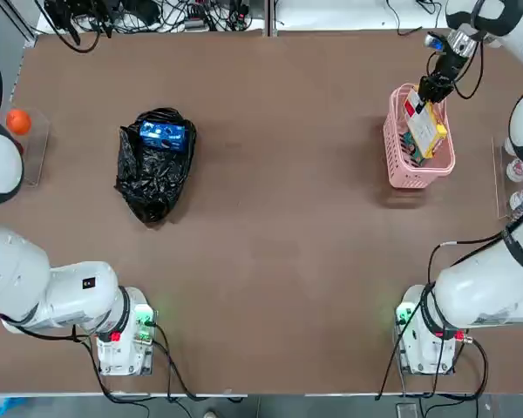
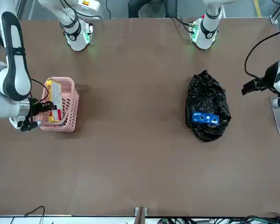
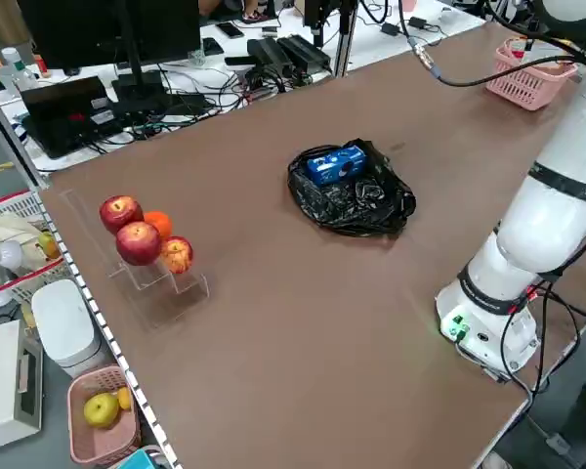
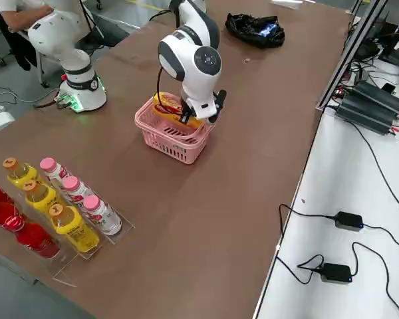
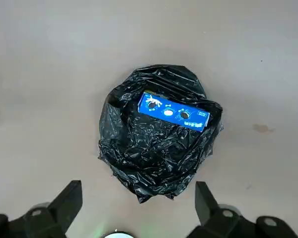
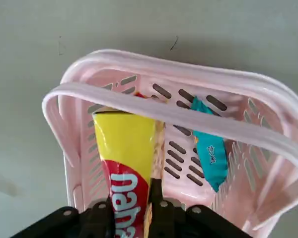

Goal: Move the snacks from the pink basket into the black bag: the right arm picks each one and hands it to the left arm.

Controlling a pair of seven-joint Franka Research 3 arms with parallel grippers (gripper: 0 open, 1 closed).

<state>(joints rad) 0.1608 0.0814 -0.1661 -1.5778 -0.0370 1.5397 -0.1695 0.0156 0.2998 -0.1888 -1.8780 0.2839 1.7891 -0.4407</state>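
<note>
Top view: one pink basket (image 1: 416, 165) is sitting on the table (image 1: 279, 218) far to the right of one black bag (image 1: 152, 174). The right gripper (image 1: 435, 87) is reaching over the basket's far end, pinching one yellow packet (image 1: 425, 126) that is leaning out of the basket. One blue packet (image 1: 163, 135) is lying on the bag's far end. One orange fruit (image 1: 17, 121) is resting left of the bag, at the table edge.

Front view: the right gripper (image 2: 37, 112) is clenching the yellow packet (image 2: 54, 98) at the basket (image 2: 67, 109); the blue packet (image 2: 205, 118) is resting on the bag (image 2: 206, 100).

Left side view: four fruits (image 3: 142, 234) are sitting on a clear stand well apart from the bag (image 3: 356, 195).

Right side view: nine bottles (image 4: 50, 206) are standing in a rack near the basket (image 4: 169, 136).

Left wrist view: the left gripper (image 5: 138, 203) is hovering released above the bag (image 5: 154, 153), both fingers (image 5: 69, 198) spread wide.

Right wrist view: the right gripper (image 6: 131, 208) is grasping the yellow packet (image 6: 124, 148); one teal packet (image 6: 210, 151) is lying in the basket (image 6: 89, 94) beside it.
</note>
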